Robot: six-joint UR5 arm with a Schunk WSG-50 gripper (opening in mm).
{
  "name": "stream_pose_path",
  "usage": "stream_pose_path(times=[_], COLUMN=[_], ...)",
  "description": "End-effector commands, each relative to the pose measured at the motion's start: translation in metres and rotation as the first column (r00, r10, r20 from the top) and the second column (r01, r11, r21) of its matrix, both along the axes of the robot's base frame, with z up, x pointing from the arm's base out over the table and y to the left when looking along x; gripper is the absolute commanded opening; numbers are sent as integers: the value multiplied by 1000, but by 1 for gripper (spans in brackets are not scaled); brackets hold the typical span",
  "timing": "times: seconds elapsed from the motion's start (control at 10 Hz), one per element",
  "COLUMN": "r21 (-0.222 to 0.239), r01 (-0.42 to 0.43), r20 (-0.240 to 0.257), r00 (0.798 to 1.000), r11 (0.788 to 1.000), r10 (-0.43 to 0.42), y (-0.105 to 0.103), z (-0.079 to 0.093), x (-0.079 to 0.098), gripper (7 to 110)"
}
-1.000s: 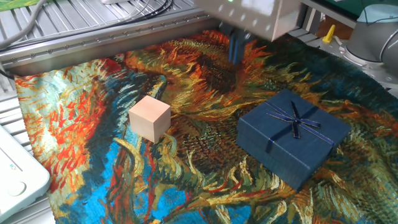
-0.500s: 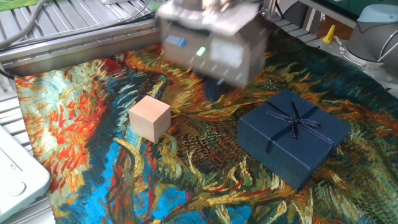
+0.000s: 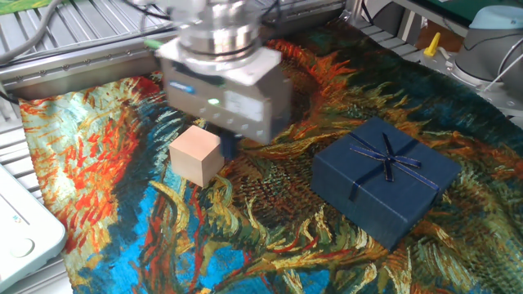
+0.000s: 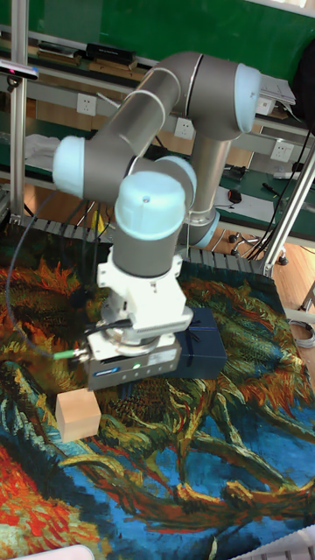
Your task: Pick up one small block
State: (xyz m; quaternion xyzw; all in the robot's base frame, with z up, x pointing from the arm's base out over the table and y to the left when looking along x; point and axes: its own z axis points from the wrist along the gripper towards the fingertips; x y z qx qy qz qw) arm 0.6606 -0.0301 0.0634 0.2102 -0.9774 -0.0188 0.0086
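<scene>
The grey, box-bodied two-finger gripper [image 3: 227, 145] is hanging low over the painted, multicoloured cloth [image 3: 98, 147], just behind and beside the small pale peach-beige cube [image 3: 197, 156]. Its body is hiding the fingers, so I cannot tell how wide they are standing. The cube is sitting on the cloth, well apart from the flat dark-blue ribboned gift box [image 3: 384, 178] lying to its right.

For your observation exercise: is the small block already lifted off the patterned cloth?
No, the small block sits flat on the cloth, with the claw just behind it.
</scene>
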Motion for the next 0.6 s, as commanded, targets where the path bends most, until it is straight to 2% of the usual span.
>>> stream_pose_path(times=[0.0, 0.3, 0.5], r21=[-50, -31, -7], r01=[-7, 5, 5], r20=[37, 51, 47], r00=[999, 999, 999], r11=[999, 999, 1000], r10=[9, -4, -5], y=[-34, -42, -48], z=[-8, -3, -2], x=[17, 16, 7], gripper=[7, 7, 7])
